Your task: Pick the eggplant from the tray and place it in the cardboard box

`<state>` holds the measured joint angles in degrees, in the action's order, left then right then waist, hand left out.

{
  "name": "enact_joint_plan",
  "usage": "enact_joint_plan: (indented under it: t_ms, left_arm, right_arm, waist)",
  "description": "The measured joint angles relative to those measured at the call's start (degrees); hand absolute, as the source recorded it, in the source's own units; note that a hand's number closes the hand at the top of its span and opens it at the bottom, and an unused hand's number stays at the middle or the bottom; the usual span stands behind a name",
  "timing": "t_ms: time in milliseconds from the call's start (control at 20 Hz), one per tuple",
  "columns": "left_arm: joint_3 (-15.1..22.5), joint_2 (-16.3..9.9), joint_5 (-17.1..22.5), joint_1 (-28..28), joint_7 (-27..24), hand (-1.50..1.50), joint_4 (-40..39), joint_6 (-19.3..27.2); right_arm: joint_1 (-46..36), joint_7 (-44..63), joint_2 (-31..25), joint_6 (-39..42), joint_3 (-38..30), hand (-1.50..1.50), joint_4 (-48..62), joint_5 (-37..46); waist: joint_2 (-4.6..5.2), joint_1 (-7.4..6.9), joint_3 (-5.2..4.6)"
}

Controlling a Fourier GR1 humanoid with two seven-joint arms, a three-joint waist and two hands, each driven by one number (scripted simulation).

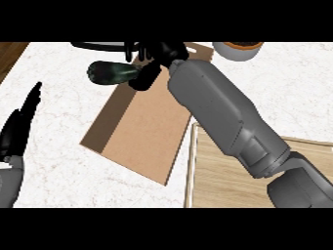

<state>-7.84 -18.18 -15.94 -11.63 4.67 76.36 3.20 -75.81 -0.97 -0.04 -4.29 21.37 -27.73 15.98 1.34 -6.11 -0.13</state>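
The right hand (153,59) reached across the cardboard box (141,132), its fingers curled round the dark eggplant (111,72), which hung over the box's far left corner. The left hand (17,128) rested with straight fingers at the counter's left. The wooden tray (219,183) lay beneath the forearm.

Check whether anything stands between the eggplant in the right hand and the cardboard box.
Nothing visible does. The right hand holds the eggplant at the far-left end of the cardboard box, and no object lies between them. The wooden tray sits beside the box, nearer the robot.
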Motion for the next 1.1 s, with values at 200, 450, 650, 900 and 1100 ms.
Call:
enact_joint_plan:
  t_ms: [200, 450, 650, 900, 1100]
  left_arm:
    - [0.0, -0.2, -0.2, -1.0, -0.8, 0.00, -1.4, -0.2]
    - [-0.1, 0.0, -0.4, -2.3, -1.1, 0.00, -2.8, -0.1]
    - [-0.1, 0.1, -0.7, -2.6, -0.5, 0.00, -2.3, 0.3]
    - [-0.7, -0.1, -0.5, -1.6, -0.7, 0.00, -2.4, 0.4]
    - [-1.3, -0.1, -0.2, 0.9, -1.4, 0.00, -1.3, 0.6]
  right_arm:
    - [0.4, 1.1, 0.0, 0.0, 2.8, -1.50, 1.6, -4.9]
    - [1.3, -1.7, 0.0, -3.1, 5.0, -1.50, 1.1, -10.3]
    - [2.0, -6.8, 0.0, -6.9, 3.9, -1.50, 1.0, -14.1]
    - [0.9, -11.3, 0.0, -9.6, -1.0, -1.50, 2.3, -20.0]
    - [-0.6, -15.1, -0.7, -7.6, -6.0, -1.50, 5.1, -23.2]
  waist:
    - [0.23, -0.75, -0.01]
    - [0.32, -0.95, 0.00]
    - [0.26, -0.54, 0.06]
    - [0.11, 0.51, 0.09]
    - [-0.14, 1.67, 0.10]
